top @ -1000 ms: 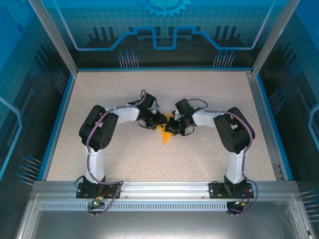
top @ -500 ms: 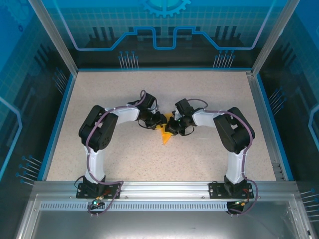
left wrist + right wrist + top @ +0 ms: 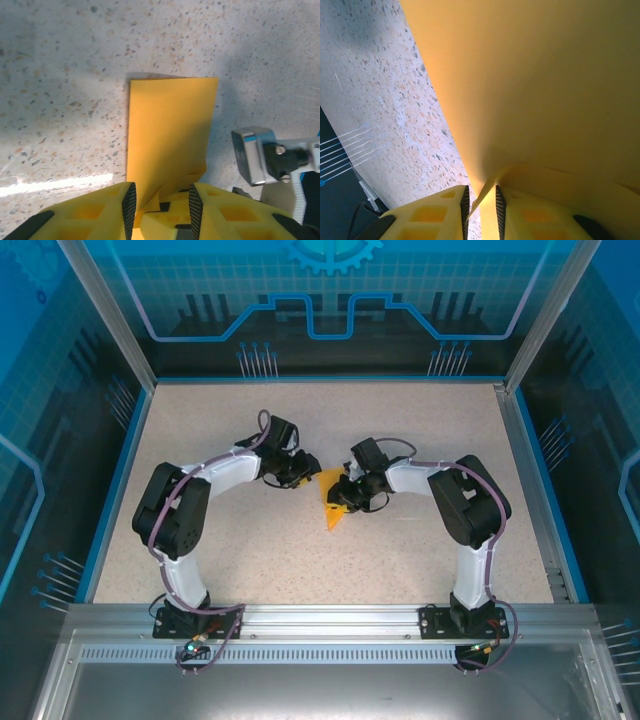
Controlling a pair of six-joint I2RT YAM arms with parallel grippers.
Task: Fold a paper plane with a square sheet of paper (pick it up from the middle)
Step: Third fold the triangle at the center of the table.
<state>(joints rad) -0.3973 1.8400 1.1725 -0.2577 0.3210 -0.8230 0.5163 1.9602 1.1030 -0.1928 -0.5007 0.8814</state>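
Here the paper plane [image 3: 170, 135] lies between left hand [image 3: 161, 195] and right hand [image 3: 480, 197].

from above, the right gripper [image 3: 343, 498] hid part of the paper plane [image 3: 331, 512], its folds too small to read. the right wrist view cut it off at top and right; at the left wrist its near end sank behind the fingers [image 3: 129, 205].

A speckled table [image 3: 250, 560] is bordered by a blue rim [image 3: 330, 379]. Translucent blue panels [image 3: 330, 300] are framed by aluminium posts [image 3: 107, 315].
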